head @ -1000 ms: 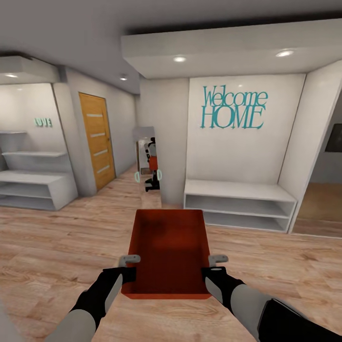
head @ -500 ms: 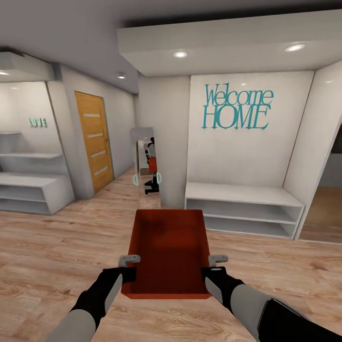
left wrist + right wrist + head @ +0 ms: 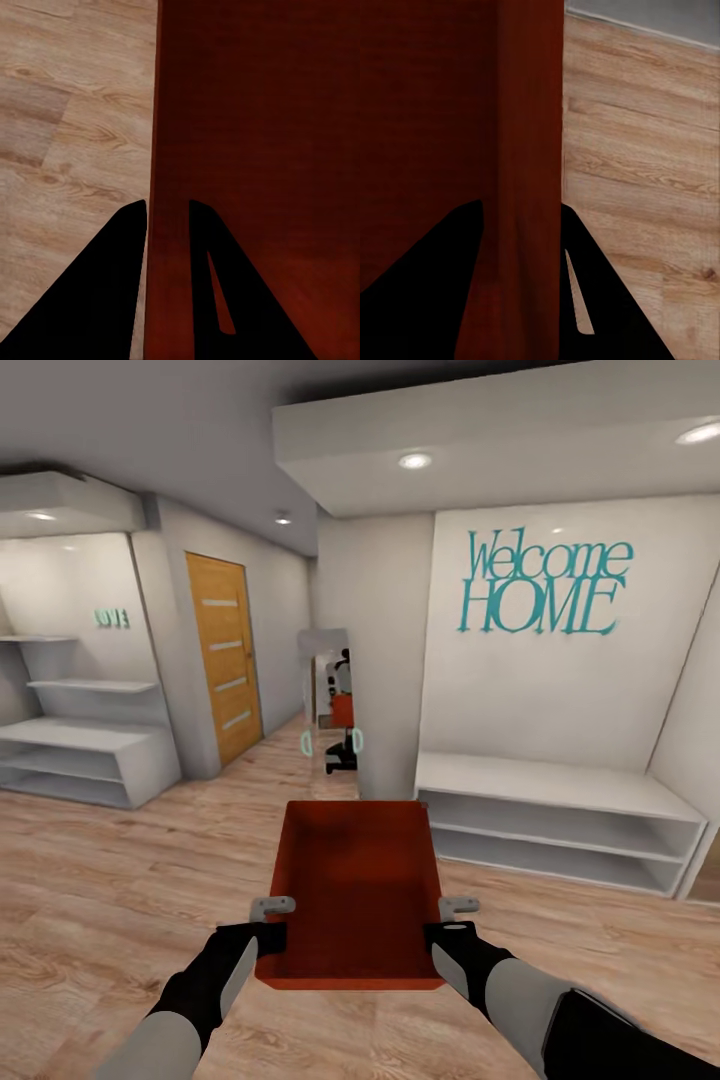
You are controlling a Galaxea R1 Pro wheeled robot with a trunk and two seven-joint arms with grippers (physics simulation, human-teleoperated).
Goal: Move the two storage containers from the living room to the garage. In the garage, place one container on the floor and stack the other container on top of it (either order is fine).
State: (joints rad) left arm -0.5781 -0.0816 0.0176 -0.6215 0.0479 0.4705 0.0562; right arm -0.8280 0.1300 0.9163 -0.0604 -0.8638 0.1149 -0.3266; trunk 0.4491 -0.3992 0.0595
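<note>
Head view: an orange-red storage container point(image 3: 352, 890), rectangular and open-topped, carried over wood plank flooring point(image 3: 110, 860).
Left gripper point(image 3: 268, 922) and right gripper point(image 3: 452, 920) jaws each pinch a side wall between them.

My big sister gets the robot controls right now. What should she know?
Left gripper: shut on the left wall of the orange-red container, one finger inside, one outside.
Right gripper: shut on the right wall the same way.
The container is held level in front of the robot, above the light wood plank floor, and looks empty.
Ahead: a wall reading Welcome HOME, a low white shelf bench, a hallway with a wooden door with frosted strips.
Done: one container picked up.
Left: carry it to the garage and set it down, then bring the other container and stack it on top.
</note>
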